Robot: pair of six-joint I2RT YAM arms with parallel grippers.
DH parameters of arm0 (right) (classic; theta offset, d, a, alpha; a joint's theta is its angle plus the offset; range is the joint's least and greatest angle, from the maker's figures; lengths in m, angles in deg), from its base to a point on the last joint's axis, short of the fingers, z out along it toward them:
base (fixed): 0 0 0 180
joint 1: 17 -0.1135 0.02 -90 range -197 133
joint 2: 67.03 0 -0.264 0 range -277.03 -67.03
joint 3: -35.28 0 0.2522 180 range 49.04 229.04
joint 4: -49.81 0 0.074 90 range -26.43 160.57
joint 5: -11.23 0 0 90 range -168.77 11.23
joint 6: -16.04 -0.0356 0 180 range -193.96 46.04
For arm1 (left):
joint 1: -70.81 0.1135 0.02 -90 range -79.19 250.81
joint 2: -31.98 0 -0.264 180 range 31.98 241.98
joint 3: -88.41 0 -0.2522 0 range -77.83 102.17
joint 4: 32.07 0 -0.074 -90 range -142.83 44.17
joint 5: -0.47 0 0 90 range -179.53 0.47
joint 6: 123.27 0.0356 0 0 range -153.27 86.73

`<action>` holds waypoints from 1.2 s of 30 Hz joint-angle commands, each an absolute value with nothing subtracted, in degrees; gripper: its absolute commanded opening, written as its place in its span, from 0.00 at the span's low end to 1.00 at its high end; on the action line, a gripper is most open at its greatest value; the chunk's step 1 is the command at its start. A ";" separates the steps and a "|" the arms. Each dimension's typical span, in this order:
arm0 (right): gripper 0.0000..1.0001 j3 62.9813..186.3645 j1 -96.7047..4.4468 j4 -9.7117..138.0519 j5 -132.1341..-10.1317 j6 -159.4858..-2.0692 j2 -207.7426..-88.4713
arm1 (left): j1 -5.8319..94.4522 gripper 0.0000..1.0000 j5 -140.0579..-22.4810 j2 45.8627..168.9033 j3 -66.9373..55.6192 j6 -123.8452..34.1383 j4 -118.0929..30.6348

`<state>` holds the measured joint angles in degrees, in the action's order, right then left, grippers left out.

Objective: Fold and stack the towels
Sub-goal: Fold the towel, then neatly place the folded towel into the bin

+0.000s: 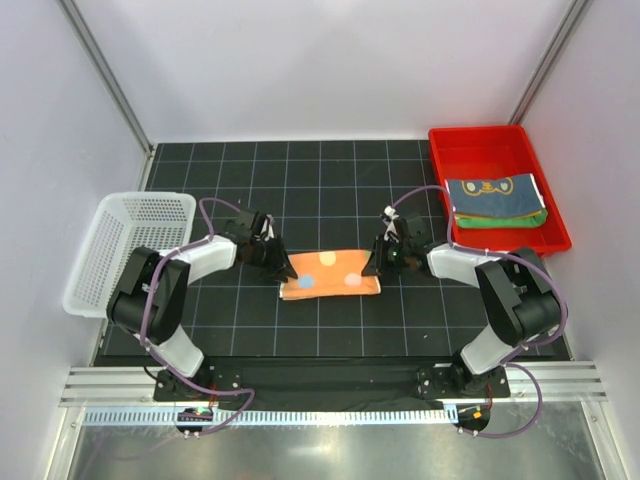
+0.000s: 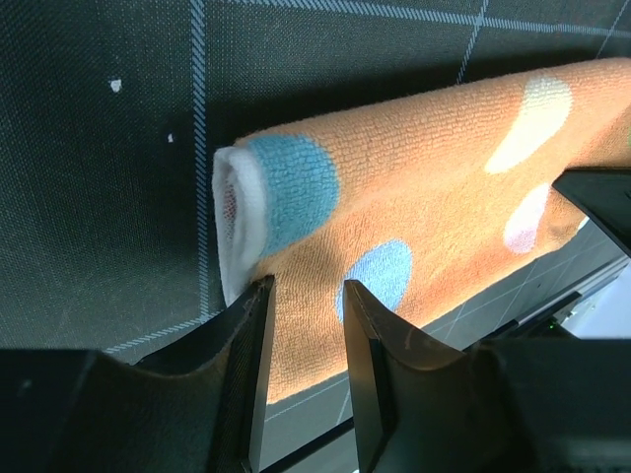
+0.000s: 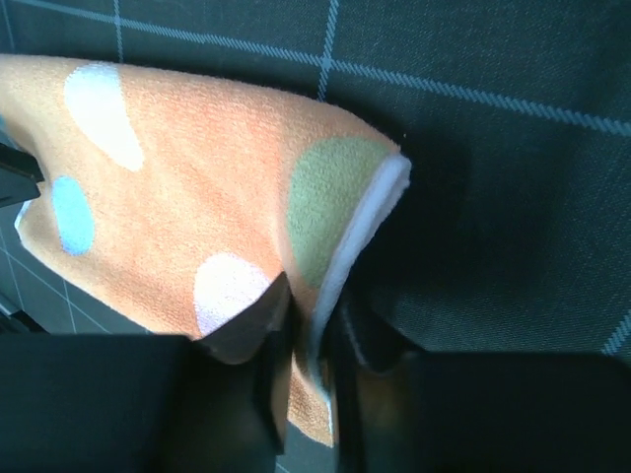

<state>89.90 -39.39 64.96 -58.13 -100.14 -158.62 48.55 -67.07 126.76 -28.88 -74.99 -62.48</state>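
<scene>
Plainly, my right gripper [image 3: 308, 301] is clamped on the patched towel [image 3: 197, 177], its fingers nearly touching with the white-hemmed corner pinched between them. My left gripper [image 2: 306, 296] sits at the opposite end, just beside the rounded fold. Its fingers stand a narrow way apart with orange pile showing in the gap, and I cannot tell whether they bite cloth or merely straddle it.

The towel lies as a long folded strip at the middle of the mat [image 1: 330, 180], between my wrists. Farther out, the tiger towel [image 1: 492, 190] rests on the green towel [image 1: 512, 220] in the red tray [image 1: 470, 135] at my far right. A white basket [image 1: 100, 250] stands at my left.

If my left side has no real hold, I judge that any lift would pull from one end only, and the strip would skew or fall open. My right pinch is close to the corner, where soft pile could slip free.

My own fingers cover the near hem in both wrist views, so I cannot count the layers. The green towel shows only as a sliver.
</scene>
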 commanded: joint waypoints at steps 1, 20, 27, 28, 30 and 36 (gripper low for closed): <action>0.20 89.55 -39.94 69.72 -62.16 -99.89 -157.38 | 47.78 0.38 -70.11 125.23 -30.72 -75.37 -62.44; 0.01 113.71 -31.96 97.66 -73.32 -85.75 -158.34 | 48.40 0.48 -87.25 112.58 -12.79 -66.06 -80.99; 0.01 132.16 -23.95 109.68 -73.94 -79.60 -166.86 | 48.40 0.48 -83.82 113.01 -15.60 -65.18 -79.58; 0.01 134.53 -23.25 111.11 -74.03 -78.63 -168.26 | 48.40 0.48 -83.73 113.19 -15.69 -65.18 -79.58; 0.01 140.69 -21.40 115.24 -74.64 -75.55 -171.60 | 48.49 0.48 -82.68 113.80 -15.69 -65.18 -79.58; 0.01 152.12 -14.30 120.70 -76.40 -69.93 -177.32 | 48.40 0.47 -76.80 116.17 -14.81 -65.79 -78.18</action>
